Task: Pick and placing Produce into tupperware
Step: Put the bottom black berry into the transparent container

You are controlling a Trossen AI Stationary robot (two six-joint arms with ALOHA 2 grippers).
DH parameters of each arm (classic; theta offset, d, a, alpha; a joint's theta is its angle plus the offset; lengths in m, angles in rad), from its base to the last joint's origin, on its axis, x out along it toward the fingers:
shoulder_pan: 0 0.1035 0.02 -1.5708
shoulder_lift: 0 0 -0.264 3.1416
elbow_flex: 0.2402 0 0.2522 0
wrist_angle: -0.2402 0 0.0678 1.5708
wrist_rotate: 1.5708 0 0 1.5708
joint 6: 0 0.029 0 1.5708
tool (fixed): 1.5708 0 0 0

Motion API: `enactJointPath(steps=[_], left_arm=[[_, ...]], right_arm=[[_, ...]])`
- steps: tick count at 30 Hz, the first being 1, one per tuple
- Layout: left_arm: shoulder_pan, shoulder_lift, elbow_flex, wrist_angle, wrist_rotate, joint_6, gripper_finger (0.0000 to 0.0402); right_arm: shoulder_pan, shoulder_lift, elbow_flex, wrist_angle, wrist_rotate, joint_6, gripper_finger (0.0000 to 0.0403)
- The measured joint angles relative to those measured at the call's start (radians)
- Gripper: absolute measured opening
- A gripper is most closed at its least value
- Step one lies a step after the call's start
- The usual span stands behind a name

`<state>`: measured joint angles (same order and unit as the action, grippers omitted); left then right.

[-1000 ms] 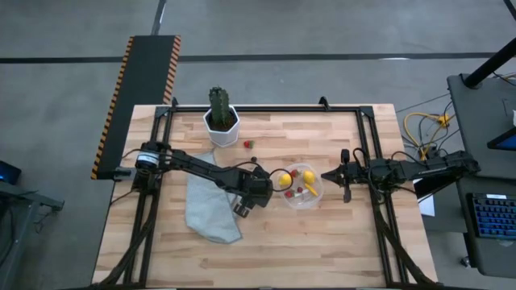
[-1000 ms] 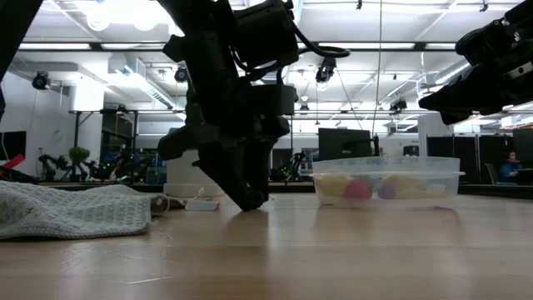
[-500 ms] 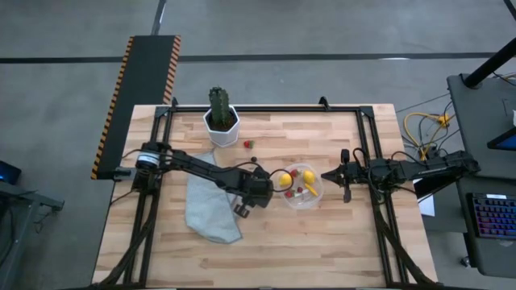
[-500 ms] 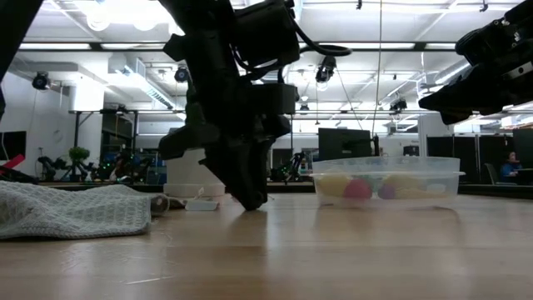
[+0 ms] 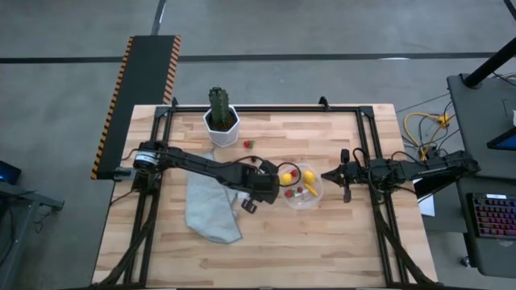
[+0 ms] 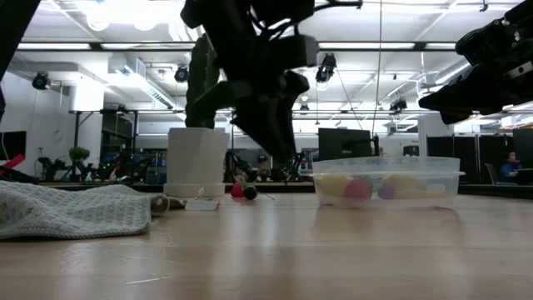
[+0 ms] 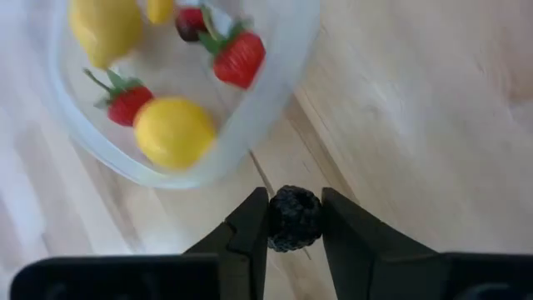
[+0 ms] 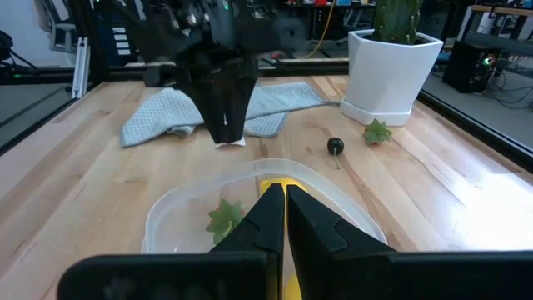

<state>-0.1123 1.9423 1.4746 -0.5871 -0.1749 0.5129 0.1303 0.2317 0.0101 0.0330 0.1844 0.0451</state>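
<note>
wooden table, cloth, tub, pot

- Robotics lab or workshop: open hall, grey concrete floor.
- Ceiling strip lights, far monitors.
- Butcher-block table in black frame.
- Right: keyboard, yellow cables.

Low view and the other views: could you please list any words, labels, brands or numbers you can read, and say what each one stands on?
None can be read in any view.
The tupperware, the white pot and the left gripper, shut on a blackberry, show no lettering.
The screens in the room beyond the table are too small to read.
</note>
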Motion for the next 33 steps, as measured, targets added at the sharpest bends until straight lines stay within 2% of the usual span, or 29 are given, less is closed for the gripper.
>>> enactJointPath(steps=[9, 19, 24, 33], left_arm=[[0.009, 0.001, 0.061, 0.097, 0.002, 0.167, 0.0069], [0.043, 0.002, 0.059, 0.267, 0.032, 0.283, 0.0069], [0.055, 0.005, 0.058, 0.312, 0.045, 0.289, 0.0069], [0.059, 0.103, 0.091, 0.351, 0.066, 0.332, 0.0069]], right_arm=[[0.000, 0.001, 0.000, 0.000, 0.000, 0.000, 0.0009], [0.000, 0.001, 0.000, 0.001, 0.000, 0.000, 0.0009], [0.000, 0.001, 0.000, 0.001, 0.000, 0.007, 0.0009], [0.000, 0.003, 0.000, 0.001, 0.000, 0.007, 0.0009]])
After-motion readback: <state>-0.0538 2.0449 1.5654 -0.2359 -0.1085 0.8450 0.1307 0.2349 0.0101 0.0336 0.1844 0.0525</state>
